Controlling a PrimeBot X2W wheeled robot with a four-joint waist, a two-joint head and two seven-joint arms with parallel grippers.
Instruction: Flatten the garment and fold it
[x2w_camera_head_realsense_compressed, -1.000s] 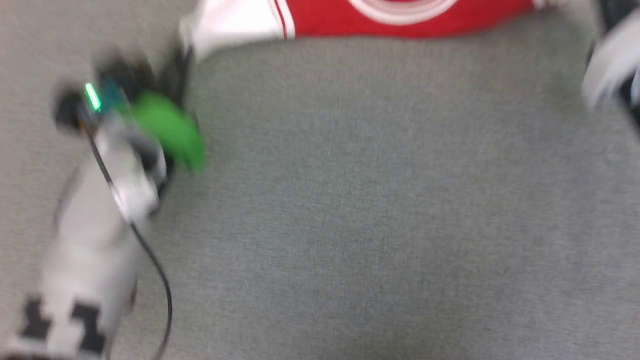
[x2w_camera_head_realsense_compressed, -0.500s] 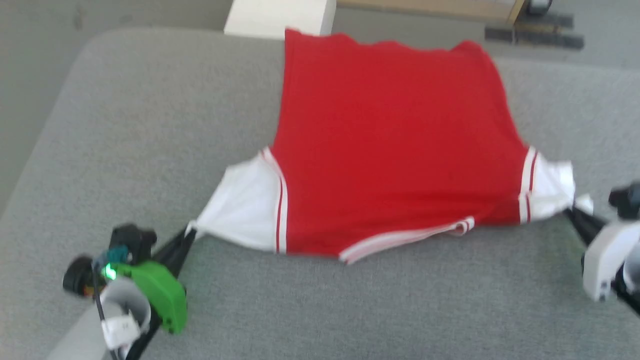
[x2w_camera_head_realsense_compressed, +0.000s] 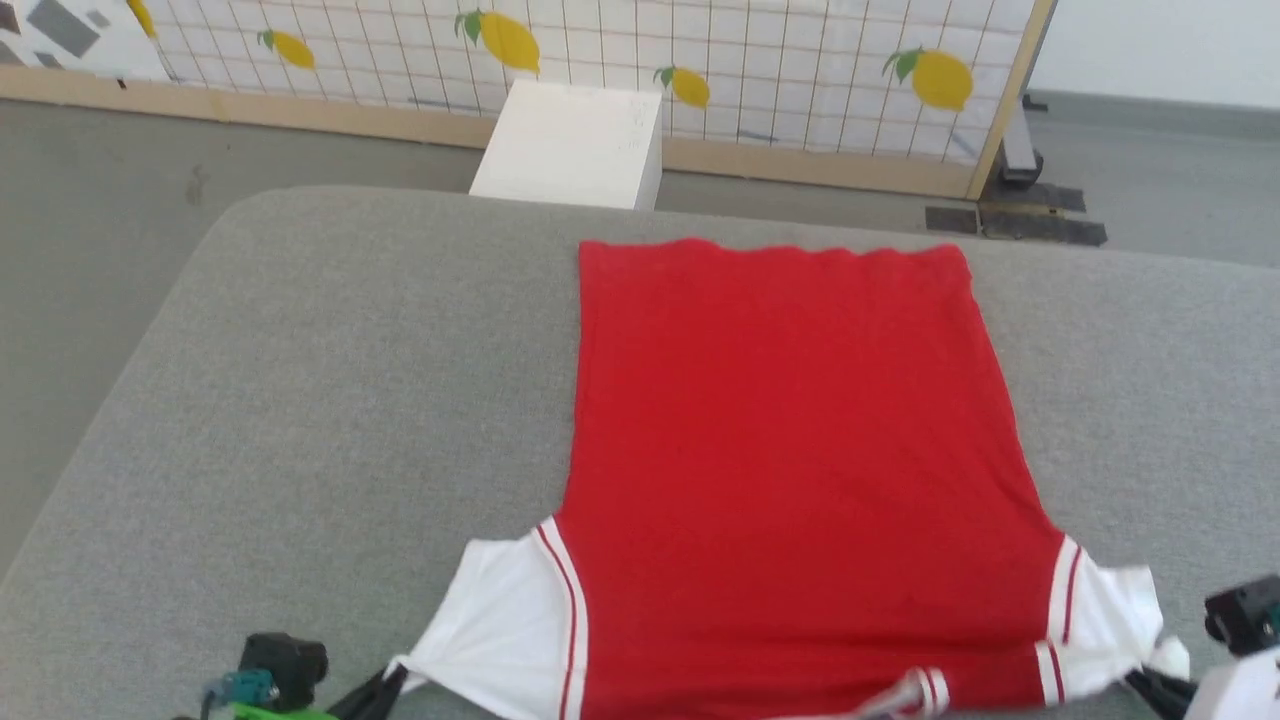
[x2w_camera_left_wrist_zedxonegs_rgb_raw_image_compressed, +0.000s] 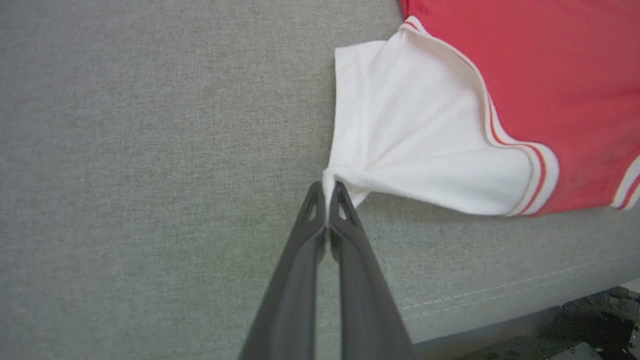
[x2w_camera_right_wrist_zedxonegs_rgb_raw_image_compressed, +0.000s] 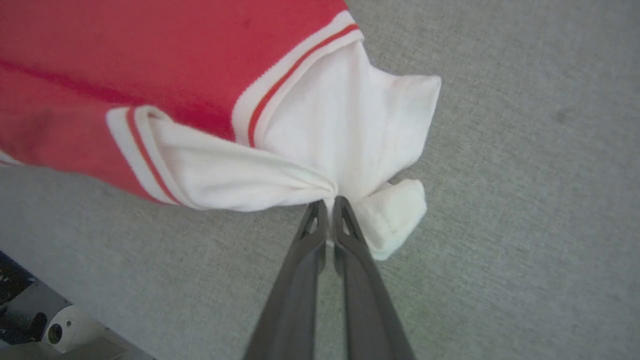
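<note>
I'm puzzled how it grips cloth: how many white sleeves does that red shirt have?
2. The left sleeve is pinched by the left end effector; the right sleeve by the right end effector.

garment (x2w_camera_head_realsense_compressed: 790, 450) 1 | grippers 2: left gripper (x2w_camera_left_wrist_zedxonegs_rgb_raw_image_compressed: 327, 189), right gripper (x2w_camera_right_wrist_zedxonegs_rgb_raw_image_compressed: 329, 201) | white box (x2w_camera_head_realsense_compressed: 570, 145) 1

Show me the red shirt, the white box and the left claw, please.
red shirt (x2w_camera_head_realsense_compressed: 790, 450): head view, on the middle of its red body.
white box (x2w_camera_head_realsense_compressed: 575, 150): head view, on its top face.
left claw (x2w_camera_left_wrist_zedxonegs_rgb_raw_image_compressed: 327, 190): left wrist view, between its two fingertips, where they pinch the sleeve corner.
</note>
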